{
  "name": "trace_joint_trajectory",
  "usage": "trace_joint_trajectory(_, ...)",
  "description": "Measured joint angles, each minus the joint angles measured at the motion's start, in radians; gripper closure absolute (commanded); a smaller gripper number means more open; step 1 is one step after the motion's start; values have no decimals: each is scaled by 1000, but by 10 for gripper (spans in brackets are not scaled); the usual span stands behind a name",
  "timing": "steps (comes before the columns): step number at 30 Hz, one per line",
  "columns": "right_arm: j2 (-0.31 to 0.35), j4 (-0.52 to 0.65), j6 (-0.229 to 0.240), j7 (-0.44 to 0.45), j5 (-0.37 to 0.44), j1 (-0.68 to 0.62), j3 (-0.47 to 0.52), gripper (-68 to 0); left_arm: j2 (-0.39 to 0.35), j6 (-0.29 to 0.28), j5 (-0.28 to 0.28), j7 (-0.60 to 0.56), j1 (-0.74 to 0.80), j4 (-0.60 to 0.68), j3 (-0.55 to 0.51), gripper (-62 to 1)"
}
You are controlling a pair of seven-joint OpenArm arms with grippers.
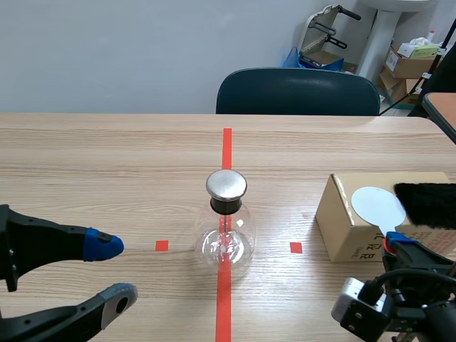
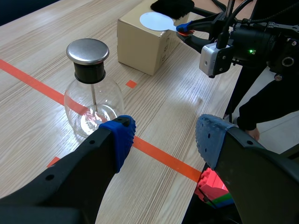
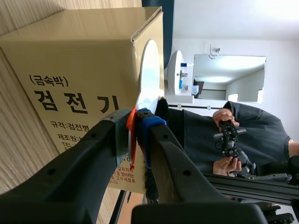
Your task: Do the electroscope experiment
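The electroscope [image 1: 226, 235], a clear glass flask with a metal cap, stands on the red tape line at the table's middle; it also shows ahead of my left fingers [image 2: 93, 102]. A white disc paddle [image 1: 377, 205] [image 2: 155, 20] [image 3: 149, 79] is held upright against the cardboard box [image 1: 345, 228] beside a black fur pad [image 1: 427, 203]. My right gripper [image 1: 395, 242] [image 3: 135, 126] is shut on the paddle's orange handle [image 3: 131, 123] at the box's near edge. My left gripper [image 1: 114, 272] [image 2: 163, 137] hangs open and holds nothing, left of the flask.
A dark chair [image 1: 296, 91] stands behind the table's far edge. Cardboard boxes [image 1: 410, 60] sit on the floor at the back right. A person [image 3: 243, 140] is seen beyond the box. Coloured blocks [image 2: 212, 186] lie below the table's edge.
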Motion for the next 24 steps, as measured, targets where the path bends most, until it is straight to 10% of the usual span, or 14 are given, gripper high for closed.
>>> trace_joint_trajectory(24, 0, 0, 0, -12, 0, 0, 0, -8, 0, 0, 0, 0, 0, 0, 0, -317)
